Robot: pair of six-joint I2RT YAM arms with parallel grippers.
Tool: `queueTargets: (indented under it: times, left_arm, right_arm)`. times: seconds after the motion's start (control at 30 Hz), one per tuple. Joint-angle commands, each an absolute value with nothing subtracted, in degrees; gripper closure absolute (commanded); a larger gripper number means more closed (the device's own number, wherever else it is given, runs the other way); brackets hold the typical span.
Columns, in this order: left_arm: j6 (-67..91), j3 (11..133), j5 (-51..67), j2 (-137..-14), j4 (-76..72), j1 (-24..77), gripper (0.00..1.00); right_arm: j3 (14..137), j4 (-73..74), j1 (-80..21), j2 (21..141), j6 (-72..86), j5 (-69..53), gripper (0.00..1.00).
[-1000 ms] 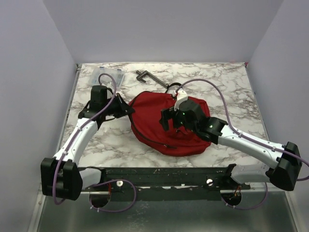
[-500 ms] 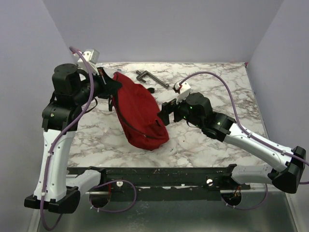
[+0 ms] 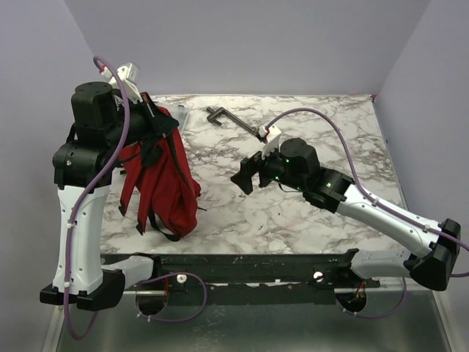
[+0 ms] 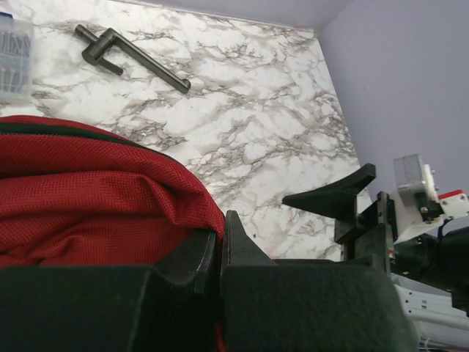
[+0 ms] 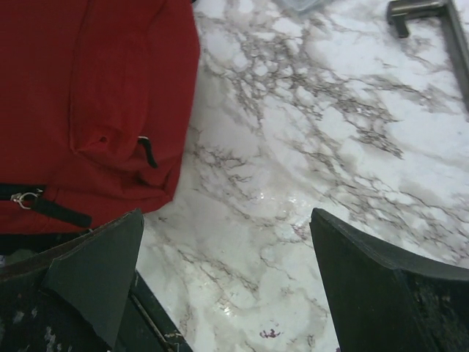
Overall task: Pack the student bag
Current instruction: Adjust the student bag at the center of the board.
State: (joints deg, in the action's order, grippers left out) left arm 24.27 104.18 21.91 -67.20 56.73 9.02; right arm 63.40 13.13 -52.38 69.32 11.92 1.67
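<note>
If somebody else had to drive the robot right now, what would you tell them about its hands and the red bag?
Left gripper: fingers shut on the top edge of the student bag, holding it upright at the left side of the table.
Right gripper: open, holding nothing, hovering over the middle of the table, apart from the bag.
Loose things: a dark metal tool at the far side and a clear box near the far left corner.
Done: the bag is gripped and hanging upright.
Left: nothing shows as packed, and I cannot tell whether the main zip is open. Probably open it and load the items.
</note>
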Motion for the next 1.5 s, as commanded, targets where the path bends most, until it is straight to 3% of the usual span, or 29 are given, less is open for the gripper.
queueTargets:
  times: [0.0, 0.37, 0.47, 0.77, 0.87, 1.0, 1.2, 1.27, 1.3, 1.37, 1.47]
  left_arm:
    - [30.75, 106.8, 28.78, -66.31, 46.3, 9.87, 1.0]
    - [47.11, 113.55, 48.53, -76.95, 27.6, 18.87, 1.0]
    - [48.82, 115.91, 49.38, -79.6, 25.61, 20.74, 1.0]
    - [35.31, 86.28, 46.83, -70.71, 35.79, 2.41, 1.0]
    - [24.56, 79.81, 40.15, -69.7, 42.88, -4.86, 1.0]
    - [18.72, 71.01, 16.02, -70.0, 45.47, -6.17, 1.0]
    - [19.85, 69.1, 4.32, -76.5, 45.53, -6.41, 1.0]
    - [20.5, 67.79, 1.72, -76.27, 44.67, -6.5, 0.81]
    - [20.6, 67.45, 0.72, -75.46, 44.4, -6.55, 0.65]
    - [20.96, 67.13, -1.2, -72.61, 43.87, -6.61, 0.43]
    - [21.85, 67.91, -0.53, -67.6, 43.6, -6.51, 0.26]
  right_arm:
    - [68.76, 12.25, -52.21, 73.9, 11.95, -8.87, 0.0]
    - [66.32, 11.33, -52.21, 69.49, 15.17, 4.65, 0.0]
    - [64.66, 11.25, -52.21, 66.29, 15.16, 6.93, 0.0]
    - [61.39, 11.66, -52.25, 64.54, 14.94, 8.33, 0.0]
    - [60.92, 10.49, -52.19, 65.57, 14.89, 6.61, 0.0]
    - [61.75, 9.84, -52.21, 67.64, 14.94, 4.17, 0.0]
    - [62.7, 12.45, -52.21, 67.04, 14.57, 6.41, 0.0]
    - [62.42, 13.67, -52.21, 65.54, 14.53, 10.12, 0.0]
    - [62.39, 14.45, -52.21, 64.65, 14.57, 12.72, 0.0]
    - [62.71, 16.56, -52.25, 63.16, 14.88, 17.6, 0.0]
    - [63.56, 19.06, -52.21, 60.55, 15.13, 23.04, 0.0]
